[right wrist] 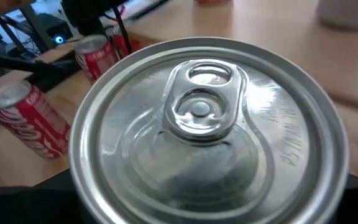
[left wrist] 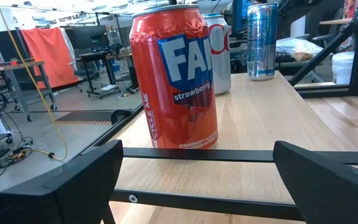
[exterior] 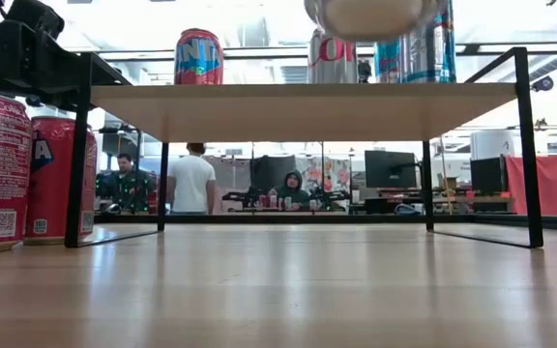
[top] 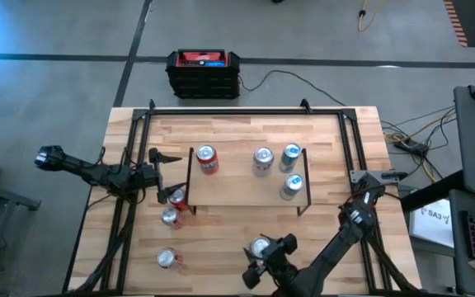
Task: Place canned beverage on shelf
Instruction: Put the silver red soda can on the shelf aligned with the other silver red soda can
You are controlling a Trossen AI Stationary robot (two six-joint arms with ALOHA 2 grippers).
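The shelf point(top: 237, 191), a light-wood board on thin black legs, stands mid-table. On it stand a red Fanta can point(top: 207, 158), a silver can point(top: 262, 161) and two bluish cans point(top: 291, 155). My right gripper point(top: 264, 256), at the table's near edge in front of the shelf, is shut on a silver-topped can point(top: 261, 247). That can's underside point(exterior: 370, 14) shows above shelf height. My left gripper point(top: 165, 173) waits open and level at the shelf's left end, facing the Fanta can point(left wrist: 176, 81). My right gripper holds the can by its side wall, below the top rim point(right wrist: 204, 46), coming from the table's near side and slanting slightly down. The can's own top point(right wrist: 197, 112) hides the fingers. The can is lifted clear of the table, roughly upright, top up.
Three red cans are on the table left of and in front of the shelf: two upright point(top: 177, 198) point(top: 170, 216) by its left front leg, one point(top: 168, 258) nearer the front edge. A black-and-red box point(top: 204, 73) sits beyond the far edge. People sit in the room behind.
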